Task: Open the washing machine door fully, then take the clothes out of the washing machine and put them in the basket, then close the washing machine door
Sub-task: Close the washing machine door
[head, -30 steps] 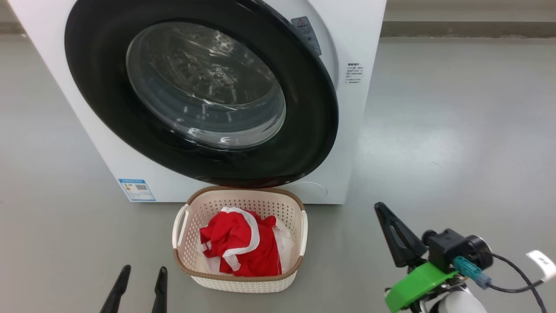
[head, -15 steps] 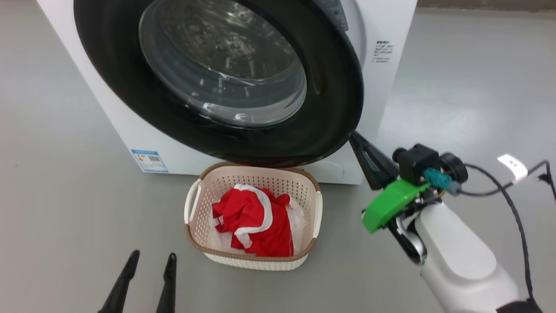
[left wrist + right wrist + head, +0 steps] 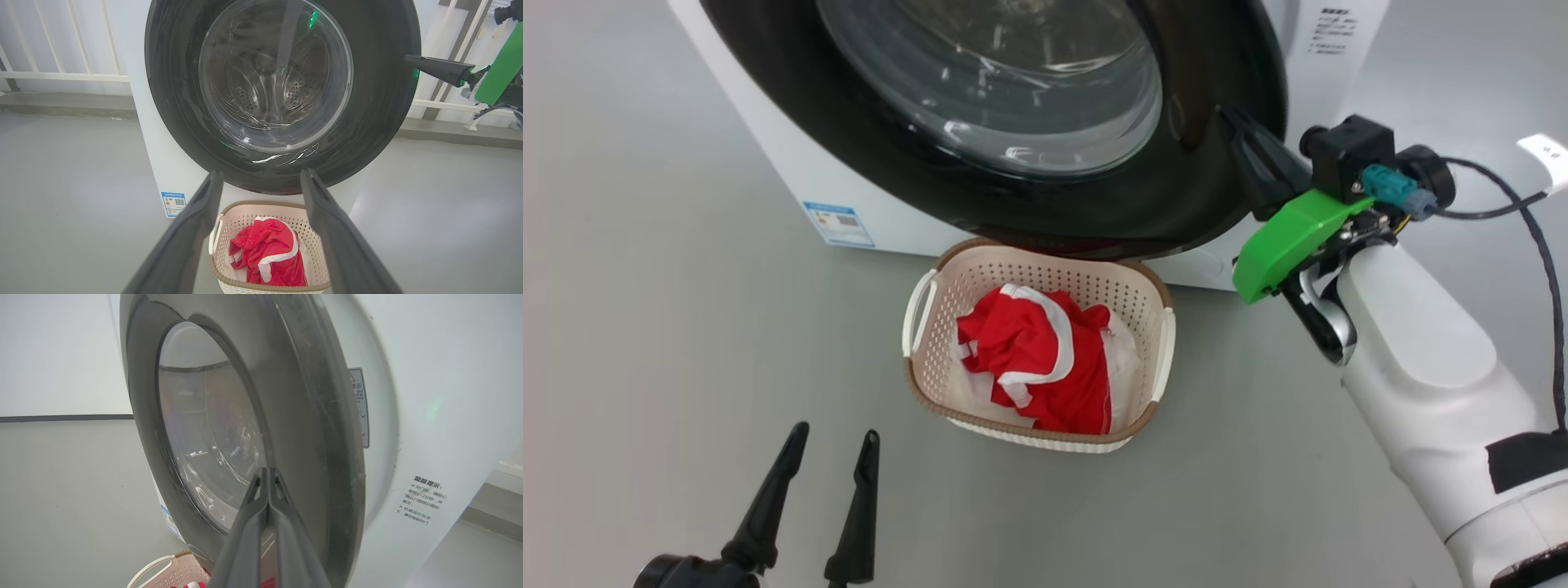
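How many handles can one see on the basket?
2. The left handle is on the left side of the basket, and the right handle is on its right side. Both are white. None seems hidden.

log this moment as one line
right gripper: shut, at rim of glossy black round washer door | left gripper: open | red striped clothes: in cream perforated basket

Grey floor (image 3: 645, 286): spreading smooth on all sides, giving off a dull sheen.
White railing (image 3: 61, 75): standing at the far edge, its slanting bars rising above a grey kerb (image 3: 61, 104).
Pale wall (image 3: 53, 355): meeting the floor along a dark strip (image 3: 61, 418) that is running level.
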Robot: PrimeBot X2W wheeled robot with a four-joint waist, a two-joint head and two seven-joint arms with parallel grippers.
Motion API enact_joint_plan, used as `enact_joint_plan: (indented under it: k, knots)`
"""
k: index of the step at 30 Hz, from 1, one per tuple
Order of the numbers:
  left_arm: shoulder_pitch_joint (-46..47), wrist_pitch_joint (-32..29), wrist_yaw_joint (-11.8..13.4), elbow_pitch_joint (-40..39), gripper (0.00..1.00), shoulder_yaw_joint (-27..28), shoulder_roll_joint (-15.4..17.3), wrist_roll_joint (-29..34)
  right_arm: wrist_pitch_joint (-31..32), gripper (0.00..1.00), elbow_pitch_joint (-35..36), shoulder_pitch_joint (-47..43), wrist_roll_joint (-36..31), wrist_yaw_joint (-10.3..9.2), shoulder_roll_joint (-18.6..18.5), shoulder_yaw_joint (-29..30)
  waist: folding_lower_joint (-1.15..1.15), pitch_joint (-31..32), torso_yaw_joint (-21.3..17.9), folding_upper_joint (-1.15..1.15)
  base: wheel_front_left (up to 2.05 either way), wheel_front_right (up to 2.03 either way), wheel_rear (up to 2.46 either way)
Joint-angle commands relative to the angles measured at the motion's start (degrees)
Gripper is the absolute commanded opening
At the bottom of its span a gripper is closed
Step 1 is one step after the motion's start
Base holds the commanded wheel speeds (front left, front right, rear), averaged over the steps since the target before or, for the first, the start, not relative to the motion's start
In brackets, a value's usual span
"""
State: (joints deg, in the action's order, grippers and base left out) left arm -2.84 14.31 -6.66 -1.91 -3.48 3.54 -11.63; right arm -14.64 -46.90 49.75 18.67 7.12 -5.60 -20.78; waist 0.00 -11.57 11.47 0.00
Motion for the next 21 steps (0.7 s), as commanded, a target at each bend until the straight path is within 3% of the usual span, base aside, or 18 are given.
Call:
enact_joint_plan:
  k: [1,21]
  knots:
    - [1.82,0.69,-0.38,-1.46,1.00,1.76,0.12,0.39,-0.36,0.00,0.93,1.17,0.97,0.36,0.69,-0.17,0.00,-1.88,1.83,0.00,0.00,0.00,0.00]
    - [5.62,0.69,-0.22,-0.79,1.00,-0.05,-0.57,-0.06,-0.36,0.00,-3.31,10.53,-4.02,0.36,-1.77,9.10,0.00,-7.74,4.95,0.00,0.00,0.00,0.00]
